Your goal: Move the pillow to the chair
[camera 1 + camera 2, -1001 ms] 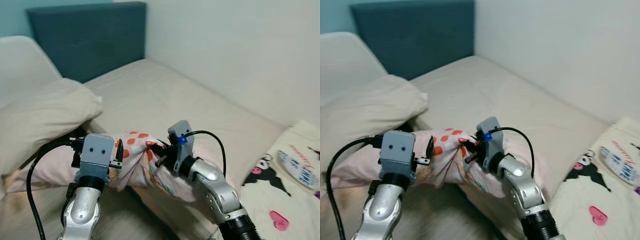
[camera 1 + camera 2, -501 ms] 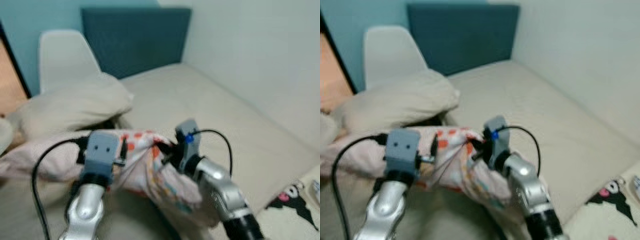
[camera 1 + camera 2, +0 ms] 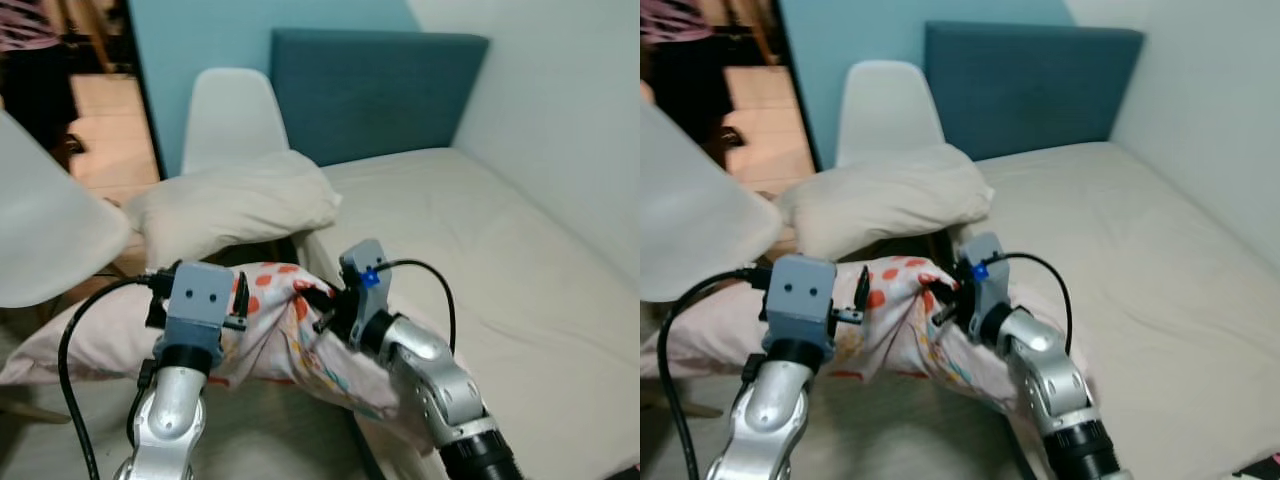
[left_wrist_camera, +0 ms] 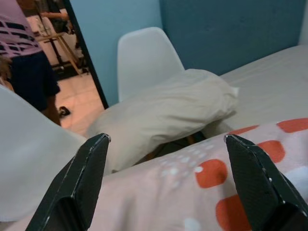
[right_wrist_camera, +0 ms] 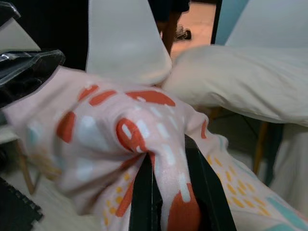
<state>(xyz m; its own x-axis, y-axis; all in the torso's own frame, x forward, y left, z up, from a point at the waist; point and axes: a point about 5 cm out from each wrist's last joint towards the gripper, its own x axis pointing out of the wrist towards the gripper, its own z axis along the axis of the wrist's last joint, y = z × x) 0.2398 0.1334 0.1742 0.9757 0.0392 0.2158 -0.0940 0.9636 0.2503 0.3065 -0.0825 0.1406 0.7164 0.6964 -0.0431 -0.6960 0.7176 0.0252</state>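
The pink pillow [image 3: 272, 325] with red and orange spots hangs in front of me between both arms. My right gripper [image 3: 318, 306] is shut on a bunched fold of it; the right wrist view shows the cloth pinched between its fingers [image 5: 144, 195]. At the pillow's top edge, my left gripper [image 3: 238, 300] stands open, its fingers [image 4: 84, 173] wide apart with the pillow [image 4: 202, 183] lying between them. A white chair [image 3: 232, 112] stands by the blue headboard with a cream pillow [image 3: 235, 205] on its seat. A second white chair [image 3: 40, 235] is close on my left.
The beige bed [image 3: 480, 240] stretches along the right, with the teal headboard [image 3: 375, 90] behind it. A doorway to a lit tiled floor [image 3: 105, 140] opens at the far left. A person [image 3: 35, 65] stands there, apart from the chairs.
The camera has swung left: the bed and printed blanket slid right, and the chairs, doorway and person came into view. My right gripper keeps the same hold on the pink pillow.
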